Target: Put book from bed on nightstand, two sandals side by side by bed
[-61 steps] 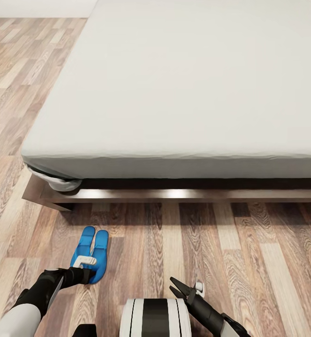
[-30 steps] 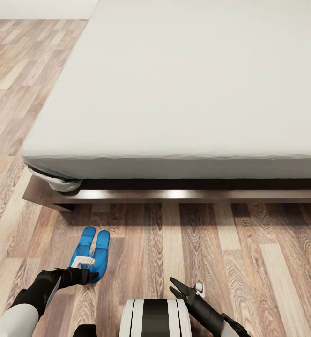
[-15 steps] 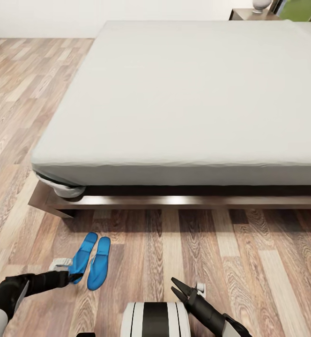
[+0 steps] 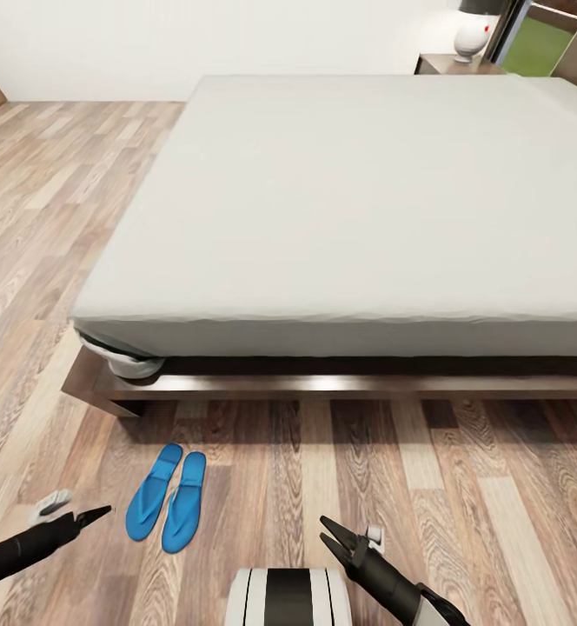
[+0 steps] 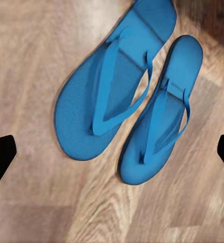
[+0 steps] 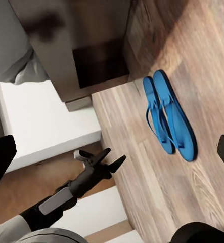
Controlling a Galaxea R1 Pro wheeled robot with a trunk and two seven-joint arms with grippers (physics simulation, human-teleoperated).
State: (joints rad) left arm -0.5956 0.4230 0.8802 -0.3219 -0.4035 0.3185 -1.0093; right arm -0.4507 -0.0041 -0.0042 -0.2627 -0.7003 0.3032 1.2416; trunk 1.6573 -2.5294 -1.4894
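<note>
Two bright-blue sandals (image 4: 154, 491) (image 4: 184, 502) lie side by side on the wood floor, just off the corner of the bed (image 4: 341, 217). In the left wrist view the pair (image 5: 109, 86) (image 5: 162, 111) lies flat, straps up, with nothing holding it. My left gripper (image 4: 76, 509) hovers open, to the left of the sandals and apart from them; the right wrist view also catches it (image 6: 104, 158) beside the sandals (image 6: 170, 114). My right gripper (image 4: 349, 539) is open and empty over the floor. A nightstand (image 4: 449, 63) stands beyond the bed's far corner. The book is out of view.
A white lamp (image 4: 473, 30) stands on the nightstand. The dark bed frame (image 4: 323, 382) juts out low beyond the mattress, with a bunched sheet at its corner (image 4: 123, 361). Wood floor stretches left of the bed and in front of it.
My left gripper has let go of the sandal and drawn back to the left, leaving both sandals on the floor. The head camera has tilted up, bringing the nightstand and lamp into view.
</note>
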